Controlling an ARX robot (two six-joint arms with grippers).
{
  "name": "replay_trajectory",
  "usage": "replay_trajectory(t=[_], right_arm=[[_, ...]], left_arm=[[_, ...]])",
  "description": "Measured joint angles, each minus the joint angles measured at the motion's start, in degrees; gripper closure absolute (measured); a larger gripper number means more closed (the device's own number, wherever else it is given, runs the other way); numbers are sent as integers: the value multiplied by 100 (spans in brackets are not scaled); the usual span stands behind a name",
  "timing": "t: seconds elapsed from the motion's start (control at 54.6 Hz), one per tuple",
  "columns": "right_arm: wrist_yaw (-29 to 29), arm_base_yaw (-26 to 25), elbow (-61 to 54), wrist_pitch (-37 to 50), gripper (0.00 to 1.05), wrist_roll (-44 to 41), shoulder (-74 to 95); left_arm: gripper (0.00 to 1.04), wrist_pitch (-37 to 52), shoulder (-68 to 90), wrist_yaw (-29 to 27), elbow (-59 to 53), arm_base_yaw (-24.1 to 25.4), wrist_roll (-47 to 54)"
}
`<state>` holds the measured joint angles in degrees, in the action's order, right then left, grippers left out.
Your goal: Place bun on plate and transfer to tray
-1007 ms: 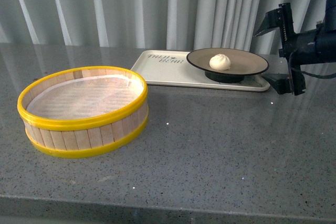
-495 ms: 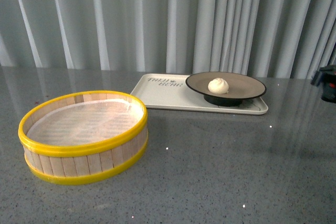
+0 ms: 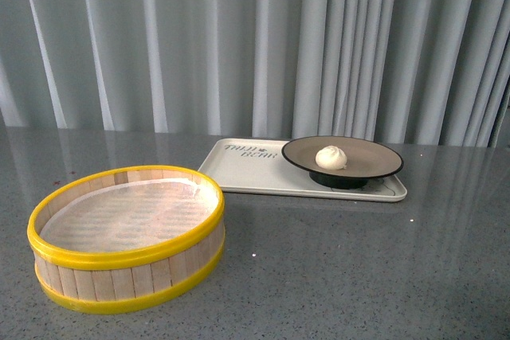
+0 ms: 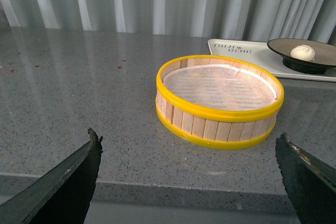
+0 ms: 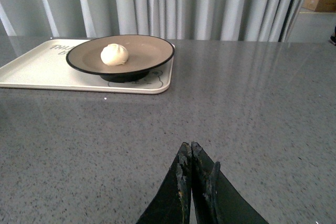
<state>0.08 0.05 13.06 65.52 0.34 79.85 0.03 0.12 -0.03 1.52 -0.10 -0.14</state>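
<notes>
In the front view, the steamer basket [image 3: 127,234] fills the lower left of the frame, a ring of wooden slats with yellow rims top and bottom and a pale mesh floor, standing on the grey speckled table [image 3: 343,268]. Right of centre and farther back lies the tray [image 3: 243,169], its dark lettering toward its left end. The plate [image 3: 370,158] stands on the tray's right half, and the bun [image 3: 331,157] sits on the plate a little left of its middle. Grey curtains [image 3: 239,37] hang behind the table. Neither arm shows in the front view. In the left wrist view, the left gripper [image 4: 189,179] shows as two dark fingers at the lower corners of the frame, spread wide apart with nothing between them, with the basket ahead at centre and the tray at the upper right. In the right wrist view, the right gripper [image 5: 192,182] sits at the bottom centre, its fingers pressed together and empty, with the plate and bun at the upper left.
</notes>
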Motion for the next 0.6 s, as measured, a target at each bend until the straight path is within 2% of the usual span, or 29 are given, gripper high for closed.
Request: replay_trajectory(t=[0.604], right_arm=[[2,-2,-1047,-1567,103,-13,-2653]], left_arm=[[7,0,0,2,0,0,0]])
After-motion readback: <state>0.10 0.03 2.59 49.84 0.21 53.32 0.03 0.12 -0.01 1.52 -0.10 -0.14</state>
